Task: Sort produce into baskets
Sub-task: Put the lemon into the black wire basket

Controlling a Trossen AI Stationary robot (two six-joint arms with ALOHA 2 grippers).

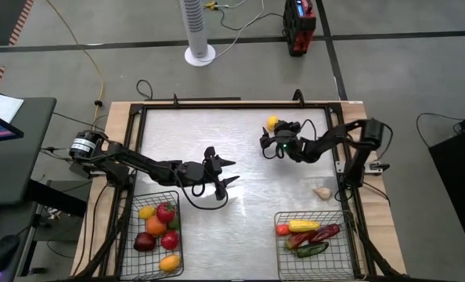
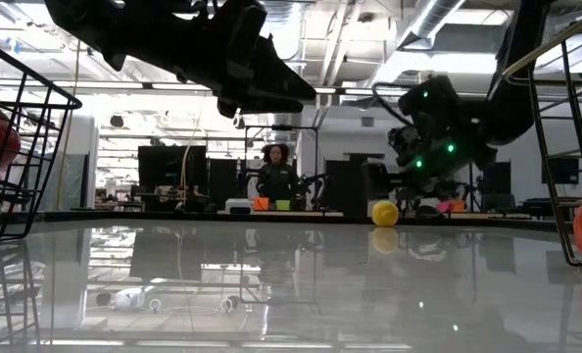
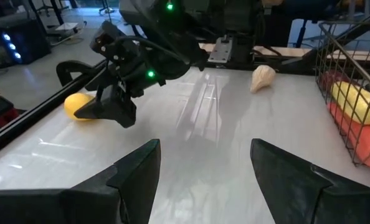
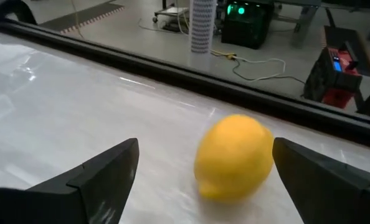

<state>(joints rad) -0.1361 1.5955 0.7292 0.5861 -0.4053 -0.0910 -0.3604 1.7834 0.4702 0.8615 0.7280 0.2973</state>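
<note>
A yellow lemon [image 4: 235, 155] lies on its side on the white table near the far rail; it also shows in the high view [image 1: 272, 122] and the low view [image 2: 385, 212]. My right gripper [image 4: 205, 149] is open just short of it, one finger to each side, touching nothing; it also shows in the high view [image 1: 267, 139]. A whitish garlic bulb [image 1: 322, 192] lies near the table's right edge. My left gripper [image 1: 228, 171] is open and empty above the table's middle. Two wire baskets stand at the near edge: the left basket [image 1: 138, 243] and the right basket [image 1: 283, 258].
The left basket holds round red, orange, yellow and green pieces [image 1: 158, 229]. The right basket holds elongated red, yellow and green pieces [image 1: 311, 235]. A dark rail [image 4: 172, 68] runs along the table's far edge behind the lemon. Bare tabletop [image 1: 256, 196] lies between the arms.
</note>
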